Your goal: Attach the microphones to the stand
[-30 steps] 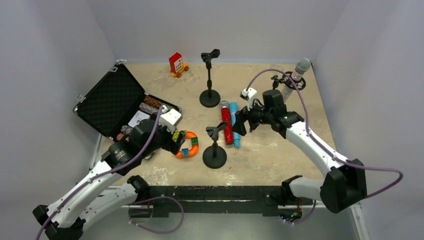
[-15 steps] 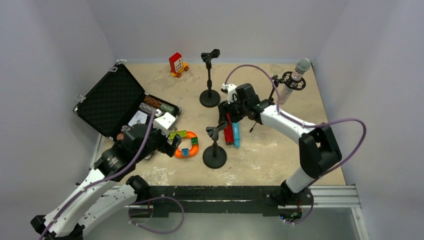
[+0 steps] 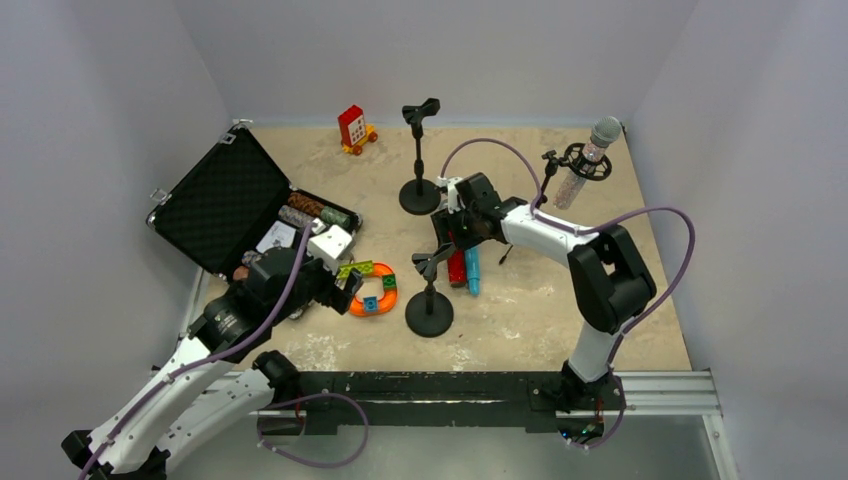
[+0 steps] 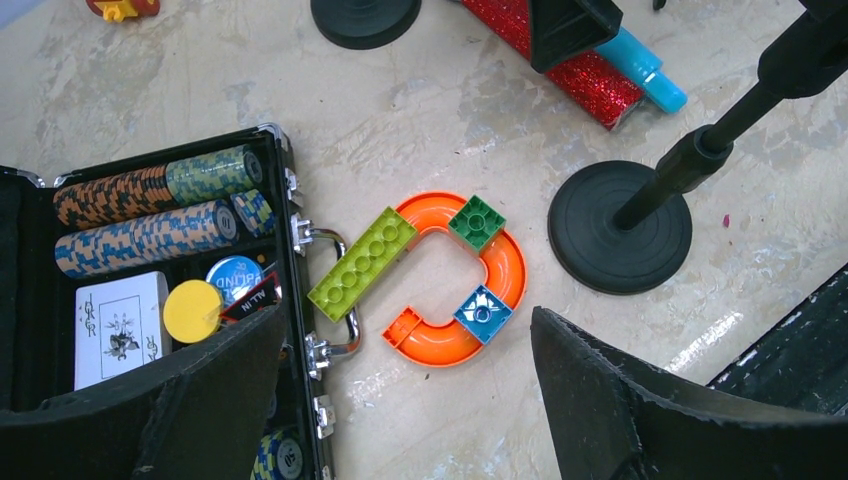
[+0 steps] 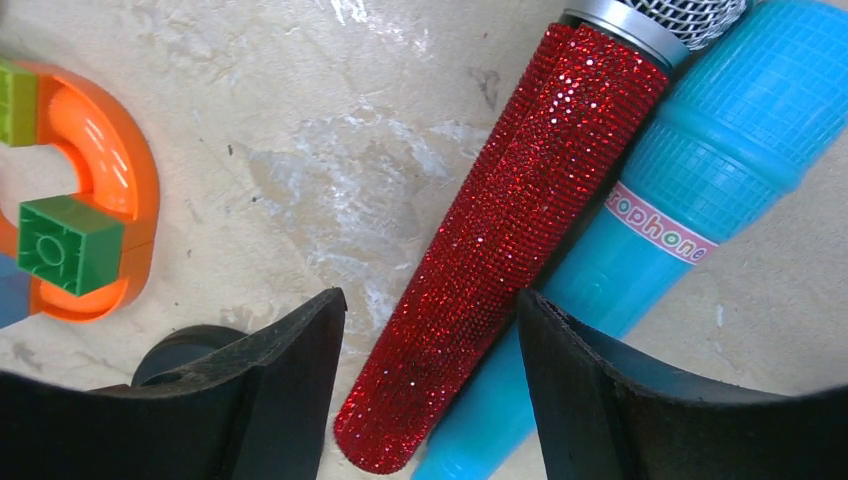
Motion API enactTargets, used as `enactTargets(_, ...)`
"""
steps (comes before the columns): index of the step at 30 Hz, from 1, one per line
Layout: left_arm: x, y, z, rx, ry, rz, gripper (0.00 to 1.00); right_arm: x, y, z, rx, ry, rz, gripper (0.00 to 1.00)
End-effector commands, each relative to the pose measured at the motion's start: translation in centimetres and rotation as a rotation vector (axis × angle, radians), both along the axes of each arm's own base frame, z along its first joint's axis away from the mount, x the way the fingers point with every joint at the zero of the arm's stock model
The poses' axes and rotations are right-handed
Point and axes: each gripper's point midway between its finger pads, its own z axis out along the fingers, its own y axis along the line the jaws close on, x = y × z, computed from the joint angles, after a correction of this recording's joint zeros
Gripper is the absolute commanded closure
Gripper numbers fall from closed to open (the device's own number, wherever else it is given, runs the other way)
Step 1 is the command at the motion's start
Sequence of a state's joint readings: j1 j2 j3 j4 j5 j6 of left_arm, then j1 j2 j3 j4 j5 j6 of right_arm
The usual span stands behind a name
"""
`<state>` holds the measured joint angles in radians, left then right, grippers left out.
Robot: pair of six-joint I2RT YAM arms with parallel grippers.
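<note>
The right tool (image 5: pixel 428 335) has its black fingers spread wide either side of the red glitter microphone (image 5: pixel 520 220), which lies on the mottled counter (image 5: pixel 330 150) touching the ribbed light-blue microphone (image 5: pixel 700 170). The left tool (image 4: pixel 405 370) gapes wide above a curved orange plastic track (image 4: pixel 512 275) studded with toy bricks (image 4: pixel 362 262).

The red glitter microphone (image 5: pixel 500 260) lies against the ribbed light-blue microphone (image 5: pixel 690 170), whose white band carries pink letters. The silver glitter microphone (image 3: pixel 598 140) has a grey mesh head. The stands (image 4: pixel 620 227) are black. An orange track (image 4: pixel 437 345) bears lime-green, dark-green and blue bricks (image 4: pixel 362 262). The poker chips (image 4: pixel 150 225) are striped orange, blue and green, in a black case (image 3: pixel 215 205). The tabletop (image 4: pixel 450 120) is mottled beige.
</note>
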<state>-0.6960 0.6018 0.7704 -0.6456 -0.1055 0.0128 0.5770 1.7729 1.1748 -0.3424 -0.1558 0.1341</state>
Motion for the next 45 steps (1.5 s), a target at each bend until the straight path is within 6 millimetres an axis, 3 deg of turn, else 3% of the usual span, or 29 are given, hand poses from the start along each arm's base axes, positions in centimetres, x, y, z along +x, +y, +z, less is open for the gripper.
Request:
enactTargets(1,0.4,-0.3,0.7,-0.014,-0.035,-0.010,0.04,0.6,-0.4,-0.5,-0.042,0.011,-0.052,0.32)
enactTargets(12,0.3,-0.3,0.7,-0.019,-0.038,-0.015,0.04,-0.2,-1.8,-2.5,-0.105,0.054,-0.099,0.35)
enactTargets(17,0.2,-0.3,0.8,-0.022,-0.040,-0.018,0.04,-0.8,-1.8,-3.0,-0.094,0.069,-0.106,0.55)
enactTargets(20,0.2,-0.3,0.9,-0.025,-0.044,-0.019,0.04,-0.9,-1.5,-2.3,-0.067,0.059,-0.103,0.71)
enactTargets(23,0.1,-0.3,0.9,-0.029,-0.046,-0.024,0.04,-0.8,-1.0,-0.3,-0.011,0.029,-0.089,0.84)
enactTargets(27,0.0,-0.4,1.0,-0.036,-0.052,-0.030,0.04,-0.8,-0.6,4.6,0.112,-0.060,-0.047,0.92)
enactTargets(31,-0.3,-0.5,1.2,-0.044,-0.055,-0.045,0.04,-2.1,-0.4,8.9,0.212,-0.155,0.039,0.96)
enactTargets(39,-1.1,-0.7,2.1,-0.085,-0.089,-0.080,0.02,-4.7,-2.4,14.4,0.318,-0.322,0.185,1.00)
enactTargets(45,-1.8,-1.1,3.1,-0.134,-0.124,-0.120,0.01,-8.4,-3.3,18.6,0.414,-0.449,0.394,1.00)
